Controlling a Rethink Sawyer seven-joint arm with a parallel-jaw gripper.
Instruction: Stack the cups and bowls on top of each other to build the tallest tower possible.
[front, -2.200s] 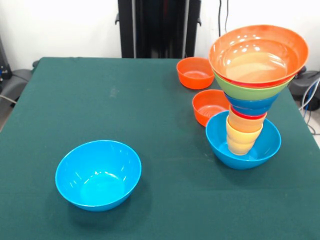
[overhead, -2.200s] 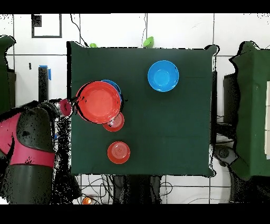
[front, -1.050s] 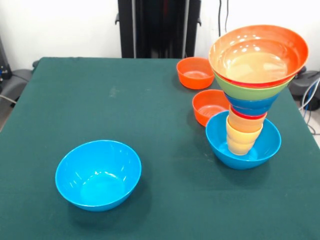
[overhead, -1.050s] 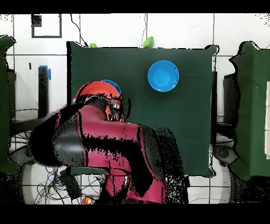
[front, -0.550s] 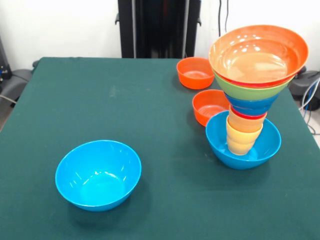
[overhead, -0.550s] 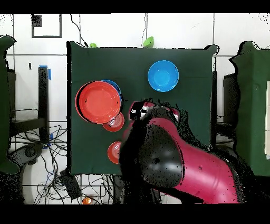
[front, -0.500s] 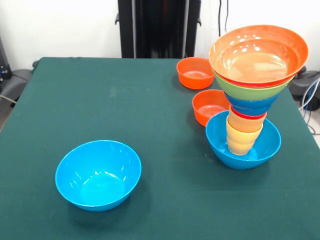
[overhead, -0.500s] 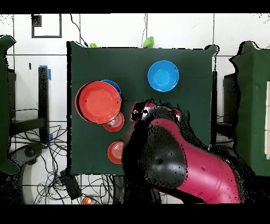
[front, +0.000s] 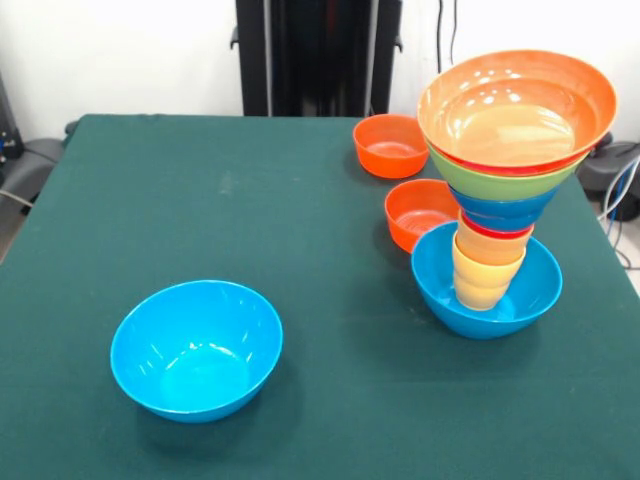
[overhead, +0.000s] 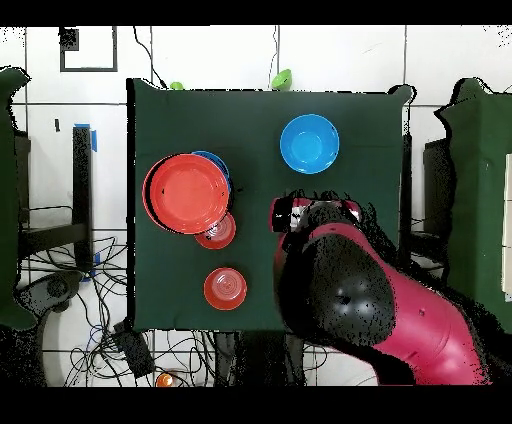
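On the left of the front view a large light-blue bowl (front: 196, 349) sits alone and upright on the green table (front: 200, 200), well apart from everything else. Toward the right, a small orange bowl (front: 391, 145) stands near the far edge, and a second small orange one (front: 418, 212) sits nearer, just beside the tower (front: 500, 180). The tower rises at the right side: its base is another large light-blue bowl (front: 535, 290), holding nested yellow-orange cups (front: 484, 275), then a thin red rim, a small dark-blue bowl (front: 502, 212), a large green bowl (front: 500, 182) and a large orange bowl (front: 516, 110) on top, widening upward and leaning a little off upright.

In the overhead view the tower (overhead: 188, 192) shows at the left as a wide orange-red disc with a sliver of blue behind it, the two small orange bowls below it, the lone blue bowl (overhead: 309, 143) upper centre. The red and black arm (overhead: 370, 300) reaches in from the bottom right, its end over bare table between the lone bowl and the small orange ones. The tool (overhead: 290, 215) is at that end; whether it is spread or pressed together I cannot tell
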